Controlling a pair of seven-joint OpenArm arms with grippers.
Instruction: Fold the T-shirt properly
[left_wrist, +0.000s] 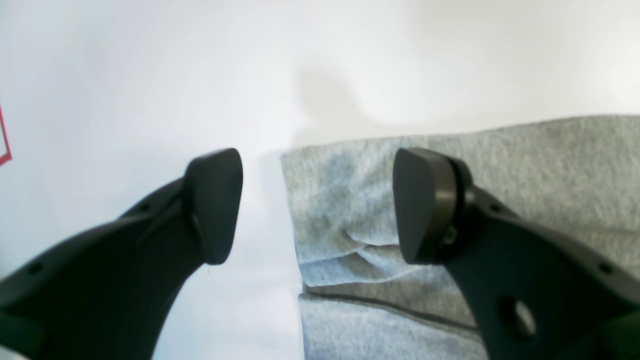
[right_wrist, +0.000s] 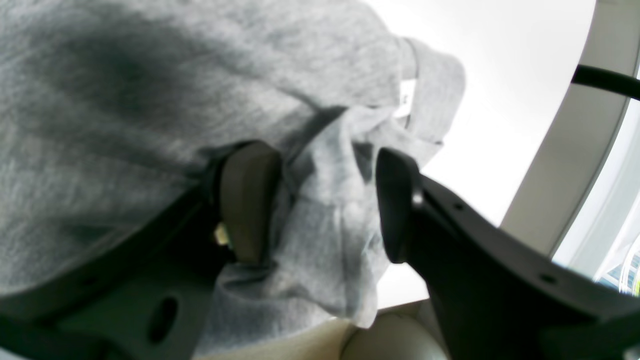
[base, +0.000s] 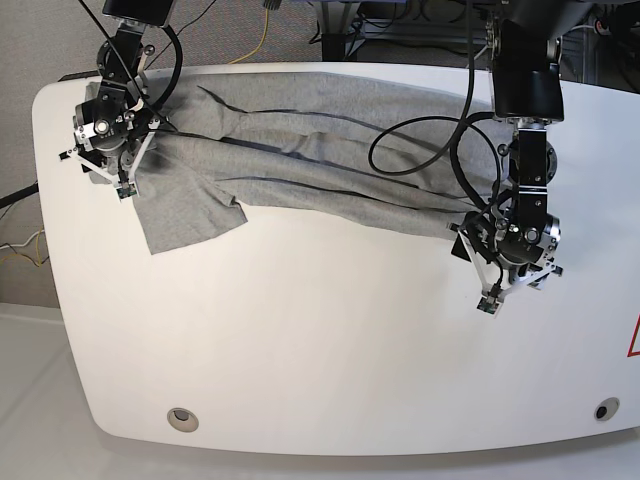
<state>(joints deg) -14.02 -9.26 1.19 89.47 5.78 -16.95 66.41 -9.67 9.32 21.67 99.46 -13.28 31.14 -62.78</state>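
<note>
The white table (base: 330, 340) is filling most of the room's middle, with cables and grey carpet behind it, and the T-shirt (base: 320, 150) is lying along the far edge as a long, bunched strip running from the left side down toward the right. One sleeve (base: 185, 215) is spreading out flat toward the front near the left end.

The left gripper (left_wrist: 317, 205) is hanging over the right end of the strip, and its jaws are standing wide apart with nothing between them; one finger is above bare table and the other above the folded hem (left_wrist: 350, 260). I think it is placed there because this end has been laid down and the arm is letting it rest.

The right gripper (right_wrist: 327, 200), at the far left corner, is also standing apart, though less wide. A bundle of the grey cloth (right_wrist: 330, 250) is lying between its pads; it is touching one pad and there is a gap at the other, so I judge the cloth is draping there and is not being pinched.

The fold is looking only half done: the shirt is narrow but wrinkled, and the sleeve is needing tucking
</note>
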